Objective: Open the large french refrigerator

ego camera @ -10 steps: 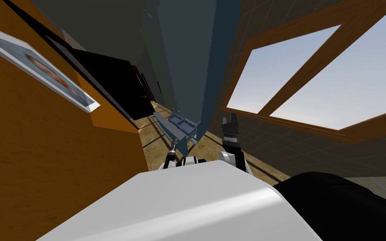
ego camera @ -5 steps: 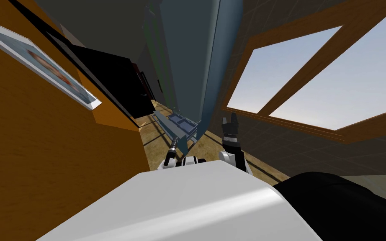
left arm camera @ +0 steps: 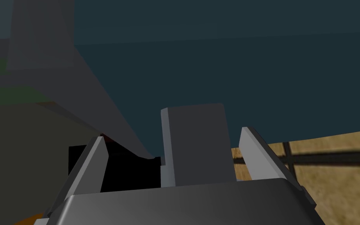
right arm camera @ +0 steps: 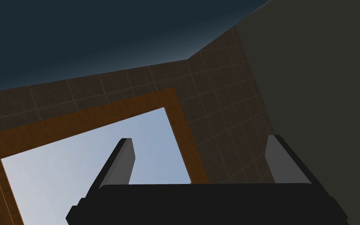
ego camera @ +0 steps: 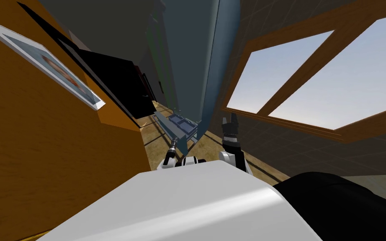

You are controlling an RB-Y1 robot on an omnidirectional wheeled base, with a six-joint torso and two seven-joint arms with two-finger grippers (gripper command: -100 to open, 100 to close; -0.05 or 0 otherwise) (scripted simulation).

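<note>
Dim interior, bright window [ego camera: 355,79], perhaps edge-warped

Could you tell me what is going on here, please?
The robot is up close to a dark teal refrigerator door. Its left gripper is open, with a grey bar, apparently the door's handle, between the fingers but not clamped. The right gripper is also open and empty, raised beside the door toward a window.

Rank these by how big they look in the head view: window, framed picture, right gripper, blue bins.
1. window, by far the largest
2. framed picture
3. blue bins and right gripper: both small and much alike, so left unranked
</note>
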